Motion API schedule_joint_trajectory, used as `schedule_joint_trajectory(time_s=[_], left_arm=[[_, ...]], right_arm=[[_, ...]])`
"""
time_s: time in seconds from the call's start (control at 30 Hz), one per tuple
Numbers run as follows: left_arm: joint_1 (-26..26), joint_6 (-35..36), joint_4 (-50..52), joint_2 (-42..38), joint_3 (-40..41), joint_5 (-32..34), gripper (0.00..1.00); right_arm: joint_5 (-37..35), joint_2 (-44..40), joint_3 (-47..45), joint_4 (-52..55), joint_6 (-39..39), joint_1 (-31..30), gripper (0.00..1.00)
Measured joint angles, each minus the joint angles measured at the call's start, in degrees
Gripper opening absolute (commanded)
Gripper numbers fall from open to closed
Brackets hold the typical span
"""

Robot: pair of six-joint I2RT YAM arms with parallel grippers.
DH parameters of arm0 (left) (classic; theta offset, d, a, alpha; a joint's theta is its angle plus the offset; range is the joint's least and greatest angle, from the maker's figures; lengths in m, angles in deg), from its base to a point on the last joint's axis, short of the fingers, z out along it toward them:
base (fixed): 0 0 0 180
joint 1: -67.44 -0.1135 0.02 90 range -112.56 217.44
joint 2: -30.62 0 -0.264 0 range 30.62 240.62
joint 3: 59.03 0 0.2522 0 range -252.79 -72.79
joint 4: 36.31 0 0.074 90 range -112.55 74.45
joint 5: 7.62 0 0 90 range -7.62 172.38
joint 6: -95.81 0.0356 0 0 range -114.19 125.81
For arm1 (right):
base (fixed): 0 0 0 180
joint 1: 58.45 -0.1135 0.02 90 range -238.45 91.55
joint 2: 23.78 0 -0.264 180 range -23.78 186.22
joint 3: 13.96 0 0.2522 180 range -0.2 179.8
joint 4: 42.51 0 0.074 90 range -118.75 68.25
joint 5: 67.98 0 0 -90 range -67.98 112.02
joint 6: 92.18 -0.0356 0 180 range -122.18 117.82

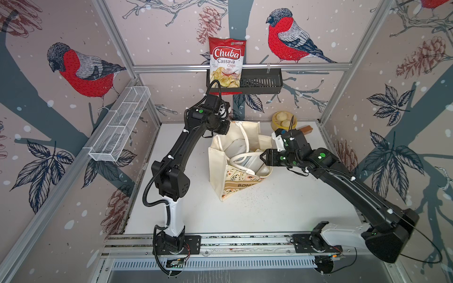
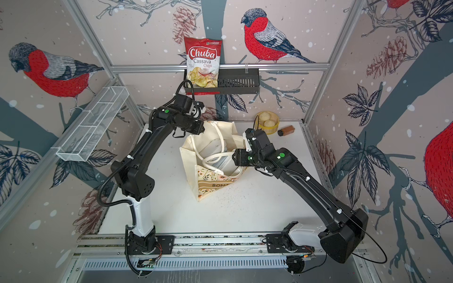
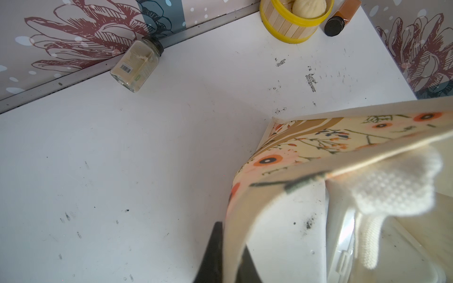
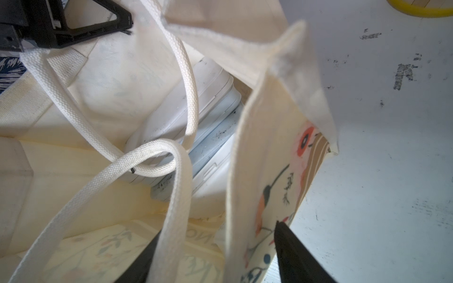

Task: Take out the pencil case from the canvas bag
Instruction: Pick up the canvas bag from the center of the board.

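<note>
Left gripper pinched shut on bag rim; right gripper, jaws apart, straddling side wall. Pencil case inside, ungripped, yet to be lifted out.

- canvas bag: soft cream cloth, matt, a bit rough;
- handles: thick woven cloth strap, bumpy;
- pencil case: hard white plastic, smooth, with dark scuffs;
- table: smooth white top, scratched;
- chips bag: shiny;
- wire basket: white metal mesh;
- jar: clear glass;
- tub: wood slats, yellow plastic rim.
</note>
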Motion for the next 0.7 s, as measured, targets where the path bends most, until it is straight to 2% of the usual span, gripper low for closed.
schedule_joint_trajectory(time_s=[0.2,0.33,0.47,0.7], left_arm=[[0.0,-0.1,0.5,-0.2,-0.9,0.6,0.0],[0.2,-0.7,0.6,-2.1,-0.9,3.8,0.0],[0.2,-0.1,-1.7,-6.4,1.4,8.5,0.0],[-0.5,0.7,-8.4,-11.8,6.4,17.1,0.0]], right_arm=[[0.2,-0.1,-0.9,-1.3,0.0,0.0,0.32],[1.3,0.7,-0.5,-2.3,0.0,0.0,0.14],[3.9,3.4,0.8,-5.6,-0.5,-0.3,0.05],[7.2,12.7,7.0,-13.9,-1.9,-4.6,0.05]])
